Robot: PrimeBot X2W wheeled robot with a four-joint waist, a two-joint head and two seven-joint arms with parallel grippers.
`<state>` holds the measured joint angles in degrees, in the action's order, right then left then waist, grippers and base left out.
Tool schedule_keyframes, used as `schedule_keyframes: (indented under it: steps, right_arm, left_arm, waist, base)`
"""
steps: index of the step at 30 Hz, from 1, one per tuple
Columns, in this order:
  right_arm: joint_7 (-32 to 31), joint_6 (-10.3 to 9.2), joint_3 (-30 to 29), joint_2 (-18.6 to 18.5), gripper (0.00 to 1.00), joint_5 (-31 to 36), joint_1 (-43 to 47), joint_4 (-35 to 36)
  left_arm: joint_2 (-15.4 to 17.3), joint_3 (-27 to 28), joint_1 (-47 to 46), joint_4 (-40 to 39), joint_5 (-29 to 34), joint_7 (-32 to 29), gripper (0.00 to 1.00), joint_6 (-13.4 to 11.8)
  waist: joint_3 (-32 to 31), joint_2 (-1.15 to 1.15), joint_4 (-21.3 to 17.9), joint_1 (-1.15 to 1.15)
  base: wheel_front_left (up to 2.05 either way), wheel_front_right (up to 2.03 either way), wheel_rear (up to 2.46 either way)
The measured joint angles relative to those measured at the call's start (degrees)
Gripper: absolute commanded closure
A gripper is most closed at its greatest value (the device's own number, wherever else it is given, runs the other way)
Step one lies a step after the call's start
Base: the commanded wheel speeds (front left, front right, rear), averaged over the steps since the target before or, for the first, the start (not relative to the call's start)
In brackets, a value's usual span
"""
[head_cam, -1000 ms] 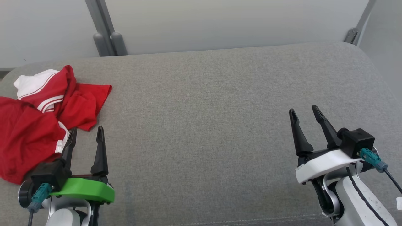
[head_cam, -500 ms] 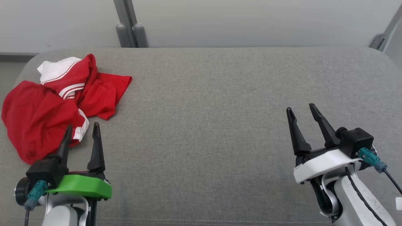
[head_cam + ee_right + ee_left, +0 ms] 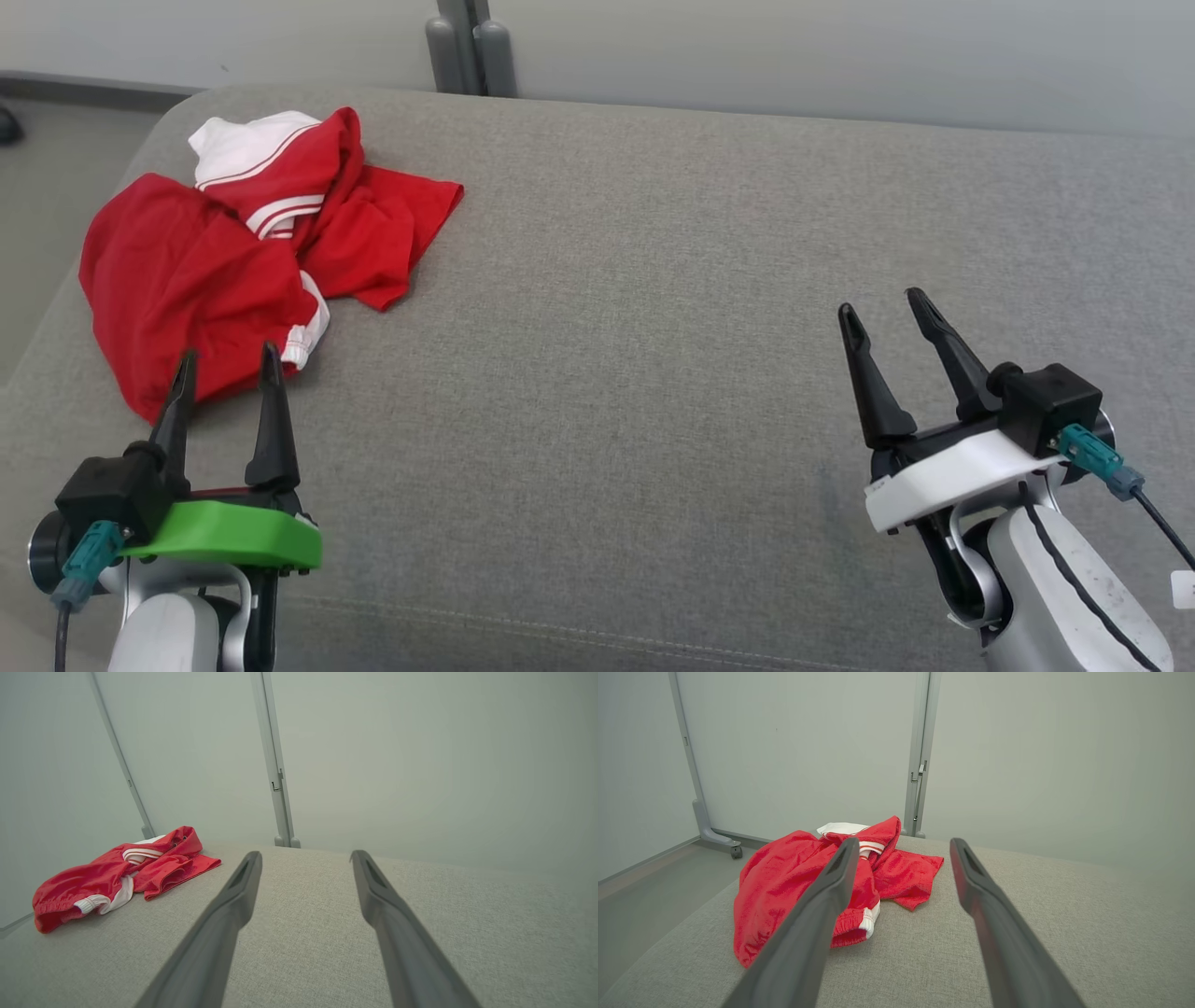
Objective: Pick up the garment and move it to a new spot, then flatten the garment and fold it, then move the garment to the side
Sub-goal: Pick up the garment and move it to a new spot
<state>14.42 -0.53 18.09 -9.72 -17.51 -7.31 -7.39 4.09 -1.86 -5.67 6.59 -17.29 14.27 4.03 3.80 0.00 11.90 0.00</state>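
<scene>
Garment [image 3: 187, 271] lies crumpled on the grey cushion [image 3: 653, 327], far left.

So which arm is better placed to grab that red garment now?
Left. The left tool stands open, tips at the near edge of the red garment crumpled at the left end of the grey cushion. The right tool, also open, sits far across it.
</scene>
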Motion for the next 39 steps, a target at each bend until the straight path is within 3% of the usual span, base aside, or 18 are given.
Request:
schedule_keyframes:
  steps: [10,19,28,33,39]
  right_arm:
    - [0.0,0.53,0.9,0.0,0.0,1.1,-2.8,-0.1]
    - [0.0,1.03,1.7,-0.3,0.0,2.6,-5.3,-0.1]
    - [0.0,2.02,3.9,-0.1,0.0,4.0,-8.9,-0.1]
    - [0.0,2.55,5.0,0.4,0.0,4.5,-10.8,-0.3]
    - [0.0,3.03,5.4,0.5,0.0,5.0,-13.1,-0.3]
  left_arm:
    - [1.9,2.0,-5.3,-1.2,0.4,0.2,0.0,0.6]
    - [3.5,4.3,-11.7,1.6,-1.6,0.2,0.0,1.1]
    - [6.7,7.9,-19.7,10.3,-7.7,-7.3,0.0,1.6]
    - [10.0,8.6,-25.1,17.1,-9.1,-13.0,0.0,1.8]
    - [11.1,9.8,-30.4,23.0,-12.6,-18.0,0.0,2.1]
  waist:
    - [3.2,0.0,3.9,0.0]
    - [6.5,0.0,5.1,0.0]
    - [10.4,0.0,4.9,0.0]
    - [13.2,0.0,4.0,0.0]
    - [16.1,0.0,2.3,0.0]
  base:
    - [0.0,0.0,0.0]
    - [0.0,0.0,0.0]
    - [0.0,0.0,0.0]
    - [0.0,0.0,0.0]
    - [0.0,0.0,0.0]
